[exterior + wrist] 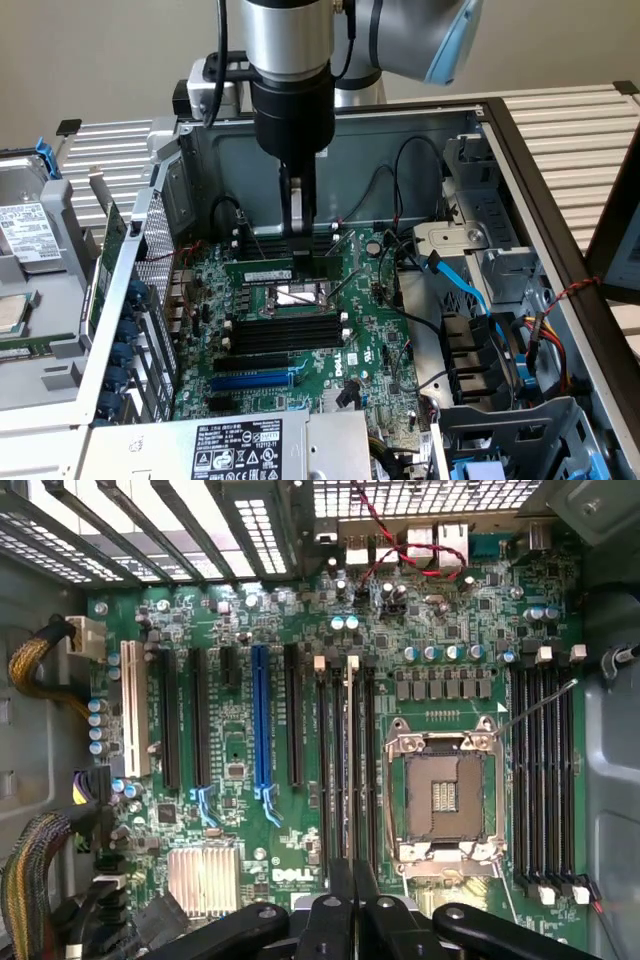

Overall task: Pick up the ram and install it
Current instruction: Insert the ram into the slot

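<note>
Green ram (258, 271) clamped between fingers (298, 220), upright on edge, at 12 o'clock of CPU socket (293, 296), on motherboard (370, 350) inside open metal case (420, 140).

Slatted table (585, 135) w/ open PC case (458, 125) on its side; metal tray (40, 370) at ext. view's left.

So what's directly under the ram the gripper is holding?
The black memory slots beside the CPU socket. The ram, edge-on in the shut gripper, covers the slot directly beneath it, so contact can't be judged.

Plain beige wall (100, 60), white slatted tabletop (580, 130)
</note>
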`<action>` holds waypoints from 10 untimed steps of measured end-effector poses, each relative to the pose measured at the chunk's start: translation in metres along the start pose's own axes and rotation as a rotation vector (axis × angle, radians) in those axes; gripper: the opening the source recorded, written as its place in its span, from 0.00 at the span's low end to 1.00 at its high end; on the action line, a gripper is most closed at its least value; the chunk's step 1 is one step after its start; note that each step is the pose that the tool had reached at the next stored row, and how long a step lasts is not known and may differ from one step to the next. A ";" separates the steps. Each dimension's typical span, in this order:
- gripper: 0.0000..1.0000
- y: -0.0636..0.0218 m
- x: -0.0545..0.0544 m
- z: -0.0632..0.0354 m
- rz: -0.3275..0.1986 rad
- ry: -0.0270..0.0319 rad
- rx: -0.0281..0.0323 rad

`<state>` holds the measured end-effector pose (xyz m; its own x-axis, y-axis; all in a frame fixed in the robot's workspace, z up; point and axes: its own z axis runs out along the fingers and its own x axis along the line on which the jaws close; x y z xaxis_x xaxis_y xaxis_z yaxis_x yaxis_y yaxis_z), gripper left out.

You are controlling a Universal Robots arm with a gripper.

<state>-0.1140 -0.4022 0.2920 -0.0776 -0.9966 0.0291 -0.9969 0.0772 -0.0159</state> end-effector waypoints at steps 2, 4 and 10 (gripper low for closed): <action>0.12 0.0003 0.000 0.0102 -0.015 -0.0001 0.0003; 0.12 0.0006 0.000 0.0135 -0.046 -0.0006 0.0012; 0.12 0.0010 -0.001 0.0211 -0.045 -0.0005 0.0013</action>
<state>-0.1146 -0.4022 0.2709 -0.0322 -0.9991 0.0293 -0.9994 0.0317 -0.0158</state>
